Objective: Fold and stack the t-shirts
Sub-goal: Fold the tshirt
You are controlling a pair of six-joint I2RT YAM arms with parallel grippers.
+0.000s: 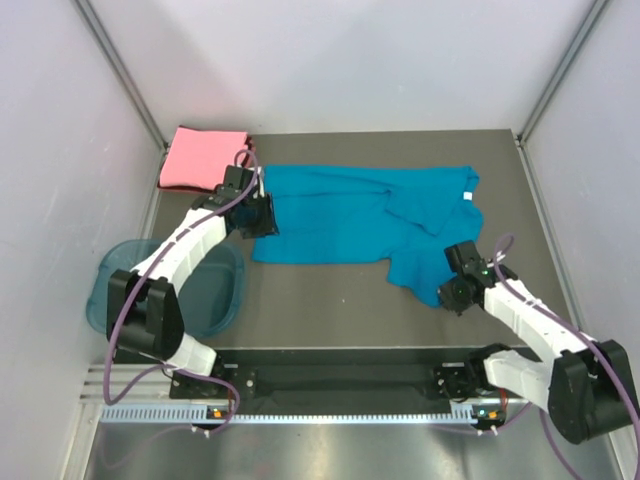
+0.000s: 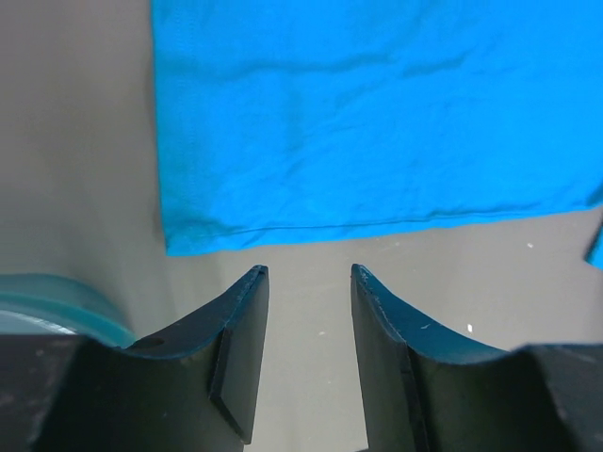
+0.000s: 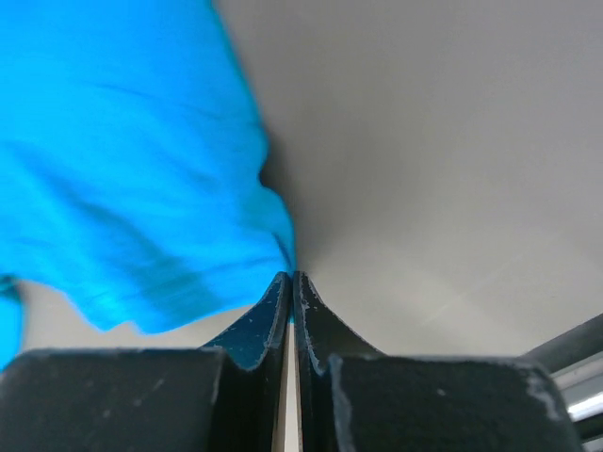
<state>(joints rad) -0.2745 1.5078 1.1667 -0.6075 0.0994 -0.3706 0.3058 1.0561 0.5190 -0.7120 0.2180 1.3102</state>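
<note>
The teal-blue t-shirt [image 1: 360, 215] lies spread across the middle of the table, its white neck label at the right end. Folded, the salmon-pink t-shirt [image 1: 203, 158] rests at the back left corner. My left gripper [image 1: 262, 225] hangs at the teal shirt's left end; in the left wrist view this gripper [image 2: 308, 273] stands open over bare table, just short of the shirt's hem [image 2: 283, 228]. My right gripper [image 1: 446, 281] is at the shirt's near right corner. In the right wrist view it [image 3: 292, 276] is shut, with a sliver of the teal cloth [image 3: 132, 188] pinched at its tips.
A translucent blue tub [image 1: 200, 290] sits at the near left under the left arm; its rim [image 2: 57, 299] shows in the left wrist view. White walls close in the dark table [image 1: 330, 310] on three sides. A metal rail runs along the near edge.
</note>
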